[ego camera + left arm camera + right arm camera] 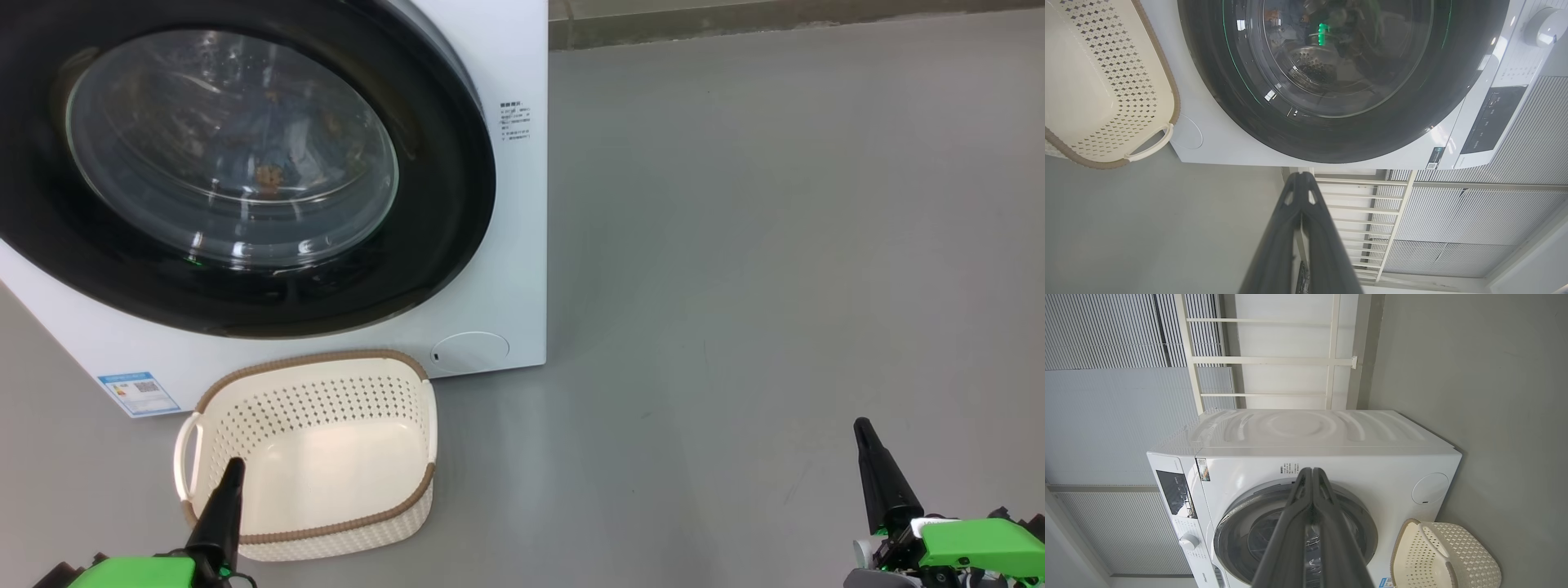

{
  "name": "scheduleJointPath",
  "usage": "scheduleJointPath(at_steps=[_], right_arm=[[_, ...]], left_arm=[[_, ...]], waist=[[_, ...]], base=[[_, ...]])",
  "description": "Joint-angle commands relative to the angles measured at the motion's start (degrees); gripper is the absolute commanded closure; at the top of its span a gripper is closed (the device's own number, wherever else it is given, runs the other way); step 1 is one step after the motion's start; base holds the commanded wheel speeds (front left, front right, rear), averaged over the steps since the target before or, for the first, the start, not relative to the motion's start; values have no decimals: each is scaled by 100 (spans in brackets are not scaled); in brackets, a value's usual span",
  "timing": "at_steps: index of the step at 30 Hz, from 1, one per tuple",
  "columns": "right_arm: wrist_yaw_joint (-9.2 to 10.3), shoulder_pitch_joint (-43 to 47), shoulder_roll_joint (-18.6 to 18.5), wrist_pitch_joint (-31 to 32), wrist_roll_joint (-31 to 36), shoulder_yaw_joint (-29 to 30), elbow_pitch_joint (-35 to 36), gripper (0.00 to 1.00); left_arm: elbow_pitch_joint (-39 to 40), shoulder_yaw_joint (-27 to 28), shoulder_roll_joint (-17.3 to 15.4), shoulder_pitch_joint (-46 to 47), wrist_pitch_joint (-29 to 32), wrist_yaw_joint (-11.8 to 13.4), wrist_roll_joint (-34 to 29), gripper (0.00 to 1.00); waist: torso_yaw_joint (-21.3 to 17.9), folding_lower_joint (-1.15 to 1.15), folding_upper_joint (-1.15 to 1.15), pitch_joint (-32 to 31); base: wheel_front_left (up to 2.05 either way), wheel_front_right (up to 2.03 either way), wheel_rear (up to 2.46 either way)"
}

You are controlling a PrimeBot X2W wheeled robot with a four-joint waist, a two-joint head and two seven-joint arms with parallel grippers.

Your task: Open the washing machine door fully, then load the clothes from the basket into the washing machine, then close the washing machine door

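We note the washing machine (510, 269), a white box, with the washing machine door (445, 245) shut flush, its black rim glossy. Behind the glass we see the clothes (253, 135): bluish cloth, orange marks. The basket (326, 400), cream with a brown rim, stands upright just before it, bottom bare.

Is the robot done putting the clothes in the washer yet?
It looks finished. The basket is empty, and bluish cloth with orange bits shows inside through the washing machine door, which sits shut. In hand: nothing; the left pincer and right pincer are shut and empty. Left to do: nothing that I can see.
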State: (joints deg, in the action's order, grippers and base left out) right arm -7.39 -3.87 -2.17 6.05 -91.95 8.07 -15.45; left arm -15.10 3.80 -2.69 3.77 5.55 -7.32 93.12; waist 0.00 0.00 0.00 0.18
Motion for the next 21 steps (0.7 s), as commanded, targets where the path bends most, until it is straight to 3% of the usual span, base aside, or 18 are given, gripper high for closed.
scheduleJointPath(at_steps=[1,21], right_arm=[[-10,-231,-71,43,-22,-156,143,100],[-10,-231,-71,43,-22,-156,143,100]], left_arm=[[108,195,-77,235,31,-16,-31,100],[107,215,-63,237,48,-17,-48,100]], waist=[[0,0,0,0],[0,0,0,0]], base=[[0,0,0],[0,0,0]])
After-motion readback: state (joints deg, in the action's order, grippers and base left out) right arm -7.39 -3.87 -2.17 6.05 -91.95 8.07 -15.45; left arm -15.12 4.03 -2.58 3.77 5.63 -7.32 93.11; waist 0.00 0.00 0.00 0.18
